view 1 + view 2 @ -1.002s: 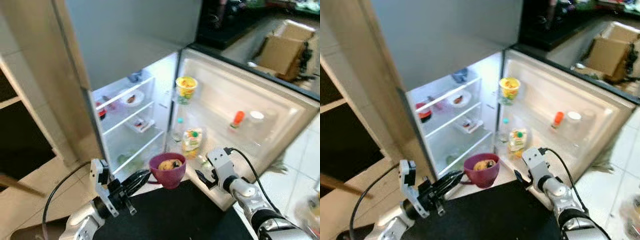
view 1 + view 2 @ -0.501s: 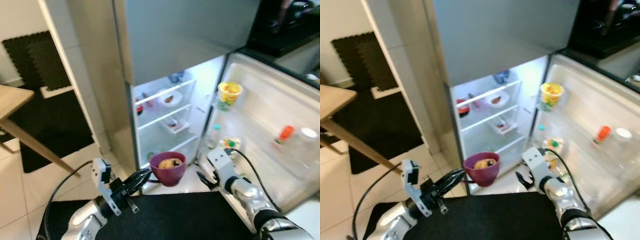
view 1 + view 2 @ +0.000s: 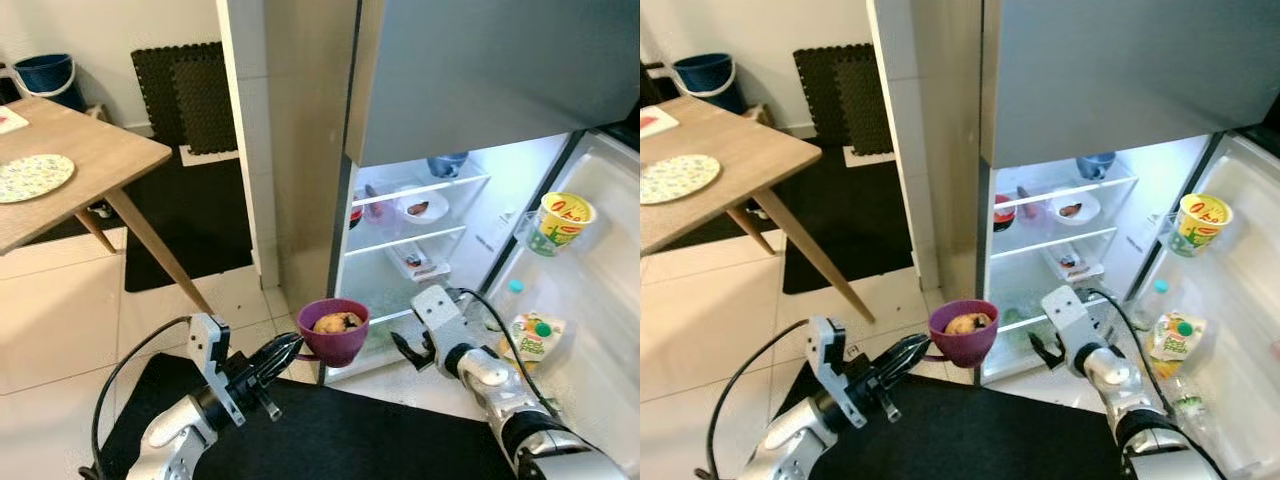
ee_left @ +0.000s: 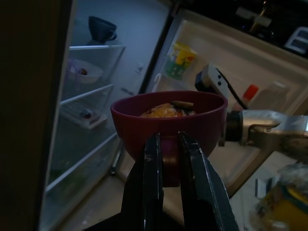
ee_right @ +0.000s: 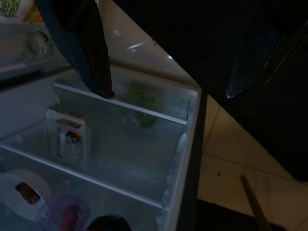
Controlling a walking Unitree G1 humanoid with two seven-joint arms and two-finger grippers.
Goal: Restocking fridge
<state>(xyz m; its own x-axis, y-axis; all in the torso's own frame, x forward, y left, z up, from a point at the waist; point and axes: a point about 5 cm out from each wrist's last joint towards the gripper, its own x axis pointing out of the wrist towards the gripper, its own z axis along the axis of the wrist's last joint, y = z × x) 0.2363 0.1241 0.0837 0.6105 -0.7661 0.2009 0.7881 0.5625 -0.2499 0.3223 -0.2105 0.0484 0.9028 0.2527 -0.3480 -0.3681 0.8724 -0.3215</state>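
Item, as I see it from my station: purple bowl (image 3: 333, 331) with food inside, upright, rim level, mouth up, held in the air before the open fridge (image 3: 420, 215). My left gripper (image 3: 283, 352) pinches its handle, fingers pointing toward the lit shelves. Right gripper (image 3: 408, 349) hangs just beside the fridge's lower edge, fingers spread. Open door (image 3: 590, 290) at right; wooden table (image 3: 70, 180) well apart, left. Bare tile floor (image 3: 90, 320) between.

left pincer (image 3: 283, 352) gripping purple cup (image 3: 333, 331), open fridge (image 3: 420, 215)
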